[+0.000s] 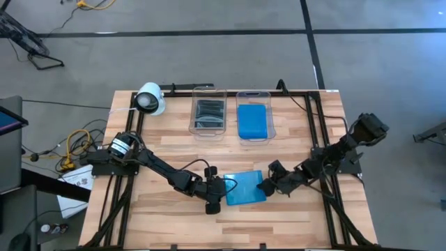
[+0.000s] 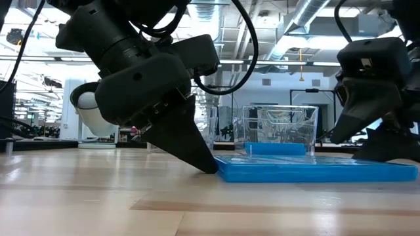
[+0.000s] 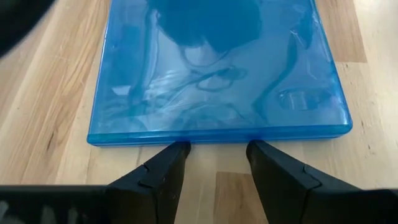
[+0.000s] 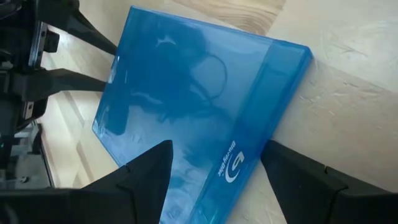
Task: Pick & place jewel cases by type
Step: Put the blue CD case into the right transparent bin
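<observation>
- Broadly, the table (image 1: 167, 146) holds two clear tubs at its far side: one tub (image 1: 208, 111) with dark cases, the other tub (image 1: 253, 117) with blue ones, both well apart from the work near the front.
- One blue case (image 1: 245, 187) lies flat on the wood between the two arms, its long axis running from arm to arm.
- Left gripper (image 1: 217, 195) sits at the case's left edge, fingers (image 3: 155, 177) apart and tips touching or just beside that edge, low on the wood.
- Right gripper (image 1: 267, 187) straddles the opposite, spine end, jaws apart, not clamped.
- Both arms look equally near; I judge the right better placed to lift.
- Open wood lies toward the blue tub.
</observation>
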Controlling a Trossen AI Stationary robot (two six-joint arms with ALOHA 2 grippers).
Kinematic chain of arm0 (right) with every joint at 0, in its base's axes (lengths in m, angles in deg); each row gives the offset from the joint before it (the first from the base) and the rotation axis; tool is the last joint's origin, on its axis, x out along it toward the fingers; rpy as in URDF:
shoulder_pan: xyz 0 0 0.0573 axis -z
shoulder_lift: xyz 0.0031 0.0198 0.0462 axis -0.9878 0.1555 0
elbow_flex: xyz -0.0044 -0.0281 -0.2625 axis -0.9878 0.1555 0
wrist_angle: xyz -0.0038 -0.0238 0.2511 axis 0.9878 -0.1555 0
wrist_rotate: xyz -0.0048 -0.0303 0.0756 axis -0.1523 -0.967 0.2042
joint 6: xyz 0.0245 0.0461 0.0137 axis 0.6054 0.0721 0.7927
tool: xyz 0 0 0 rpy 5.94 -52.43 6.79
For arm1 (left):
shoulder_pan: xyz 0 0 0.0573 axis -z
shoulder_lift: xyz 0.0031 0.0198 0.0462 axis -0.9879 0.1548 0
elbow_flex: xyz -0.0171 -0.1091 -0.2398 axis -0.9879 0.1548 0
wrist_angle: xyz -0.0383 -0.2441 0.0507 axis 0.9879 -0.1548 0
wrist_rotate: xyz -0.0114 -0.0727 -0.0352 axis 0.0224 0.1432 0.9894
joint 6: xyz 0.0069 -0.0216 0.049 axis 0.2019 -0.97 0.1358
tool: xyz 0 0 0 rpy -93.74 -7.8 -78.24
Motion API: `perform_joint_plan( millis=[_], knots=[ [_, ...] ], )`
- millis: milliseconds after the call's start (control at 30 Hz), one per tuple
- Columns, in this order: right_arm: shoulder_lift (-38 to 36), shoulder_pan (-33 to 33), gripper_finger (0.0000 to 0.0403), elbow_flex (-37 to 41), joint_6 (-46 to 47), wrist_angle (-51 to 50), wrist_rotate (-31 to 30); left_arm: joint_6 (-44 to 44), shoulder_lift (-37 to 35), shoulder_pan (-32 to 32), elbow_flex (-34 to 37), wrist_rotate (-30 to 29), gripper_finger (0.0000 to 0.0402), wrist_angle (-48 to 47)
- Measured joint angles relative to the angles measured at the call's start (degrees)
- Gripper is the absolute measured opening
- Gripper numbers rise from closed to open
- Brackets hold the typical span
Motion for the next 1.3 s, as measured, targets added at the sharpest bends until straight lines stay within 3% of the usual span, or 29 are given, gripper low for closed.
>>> perform_joint_plan(
  millis=[367, 667, 900, 1033, 1300],
  knots=[
    [-4.1, -1.3, 0.0249, 0.2, -3.7, 0.4, 1.5, -0.7, 0.0, 0.0, 0.0, 0.4, 0.0174, -1.1],
    [-11.7, -3.8, 0.0249, 0.0, -8.1, 1.3, -2.9, -0.8, 0.0, -0.1, 0.0, 0.7, 0.0174, -1.0],
    [-12.5, -4.0, 0.0246, 0.0, -10.7, 1.2, -6.0, -0.6, 0.0, -0.1, 0.0, 0.6, 0.0174, -0.6],
    [-10.8, -4.0, 0.0218, 0.0, -11.2, 2.3, -7.4, -0.4, 0.1, -0.1, 0.0, 0.1, 0.0174, -0.5],
    [-8.0, -3.8, 0.0122, -0.1, -14.0, 7.5, -7.6, 0.3, 0.1, -0.1, 0.0, -0.2, 0.0174, -0.1]
  ],
)
